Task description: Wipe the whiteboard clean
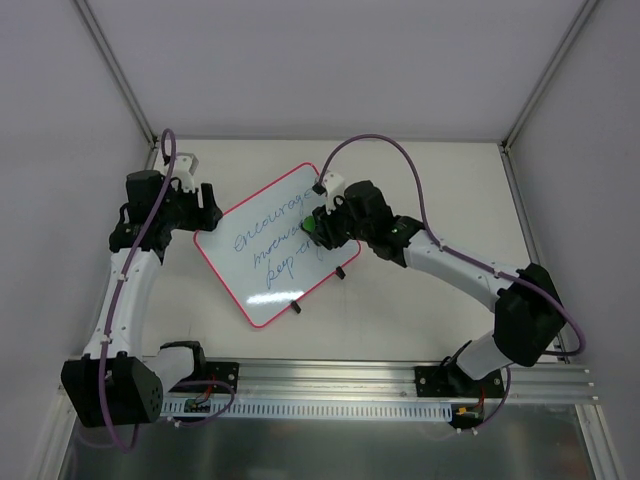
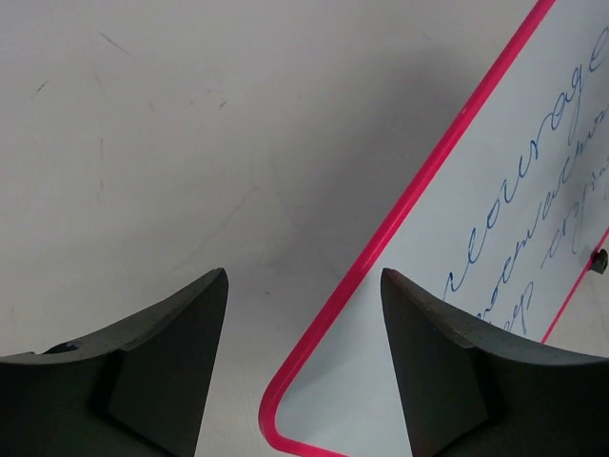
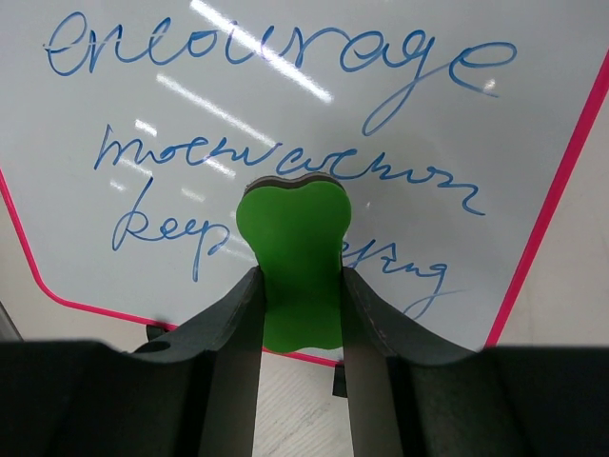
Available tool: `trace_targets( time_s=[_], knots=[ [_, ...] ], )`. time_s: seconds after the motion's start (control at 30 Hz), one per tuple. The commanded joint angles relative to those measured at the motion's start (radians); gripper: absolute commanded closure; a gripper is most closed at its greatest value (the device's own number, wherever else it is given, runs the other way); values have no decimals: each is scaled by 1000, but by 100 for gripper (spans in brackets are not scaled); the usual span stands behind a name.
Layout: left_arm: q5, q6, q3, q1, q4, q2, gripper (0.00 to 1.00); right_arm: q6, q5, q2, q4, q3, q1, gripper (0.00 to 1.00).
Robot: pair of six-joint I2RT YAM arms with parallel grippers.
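One green eraser (image 3: 290, 249) clamped in right claw (image 3: 300, 274), maybe touching whiteboard (image 3: 533, 114); left claw (image 2: 303, 276) apart.

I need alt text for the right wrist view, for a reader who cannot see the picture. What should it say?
The right tool grips a green eraser between its two dark fingers, in front of a whiteboard. The board has a pink rim and three lines of blue handwriting, the top one reading "encourage".

Pale desk (image 1: 420, 300), faint scuffs on its surface. Slotted metal rail (image 1: 350, 378) along near edge. White walls (image 1: 330, 60) behind.
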Motion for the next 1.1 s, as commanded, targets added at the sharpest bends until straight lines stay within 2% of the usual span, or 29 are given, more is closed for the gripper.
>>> trace_targets(
  time_s=[0.0, 0.13, 0.4, 0.53, 0.77, 0.8, 0.83, 1.0, 1.07],
  knots=[
    [134, 77, 41, 7, 25, 24, 34, -26, 17, 12, 29, 62, 14, 100],
    [169, 110, 55, 10, 25, 64, 39, -30, 17, 26, 29, 76, 20, 100],
    [290, 119, 89, 10, 25, 144, 58, -36, 0, 46, 24, 96, 20, 100],
    [346, 122, 84, 10, 25, 162, 59, -44, 6, 57, 24, 108, 25, 100],
    [344, 144, 63, 10, 23, 160, 59, -47, 33, 84, 33, 139, 24, 100],
    [346, 145, 64, 10, 20, 163, 61, -47, 33, 88, 35, 143, 24, 100],
    [352, 145, 66, 10, 22, 165, 68, -47, 33, 89, 35, 153, 24, 100],
    [375, 131, 61, 10, 20, 170, 78, -44, 98, 117, 78, 168, 24, 100],
    [375, 130, 54, 10, 20, 167, 87, -41, 159, 129, 85, 185, 24, 100]
  ],
)
